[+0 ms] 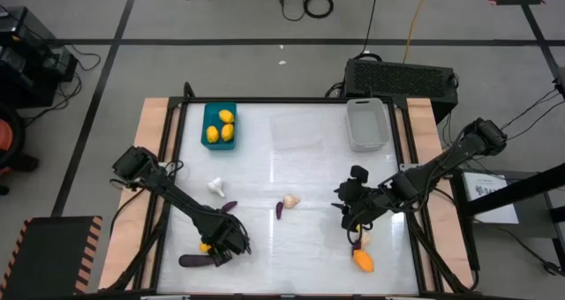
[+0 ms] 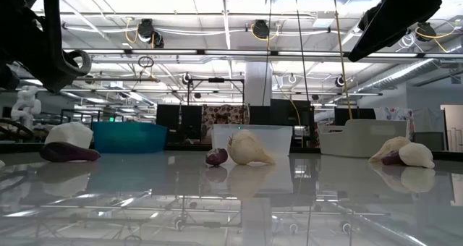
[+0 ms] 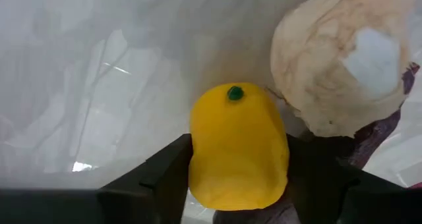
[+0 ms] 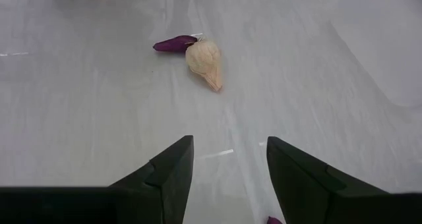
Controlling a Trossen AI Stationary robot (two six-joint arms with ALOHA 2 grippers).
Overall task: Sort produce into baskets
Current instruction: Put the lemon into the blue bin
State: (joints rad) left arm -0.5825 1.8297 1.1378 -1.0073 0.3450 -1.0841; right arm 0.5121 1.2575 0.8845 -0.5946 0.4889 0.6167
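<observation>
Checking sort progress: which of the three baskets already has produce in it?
The teal basket, far left on the table, holds three yellow pieces. The clear tray and white-grey bin look empty.

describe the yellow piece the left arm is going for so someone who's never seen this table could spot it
Start at the teal basket at the table's far left, then come straight down to the near edge, where the left end effector sits. Between its fingers is a yellow oval with a small green dot on one end. Its neighbours are a cream garlic bulb and a dark purple eggplant piece; it is the only yellow one there.
</observation>
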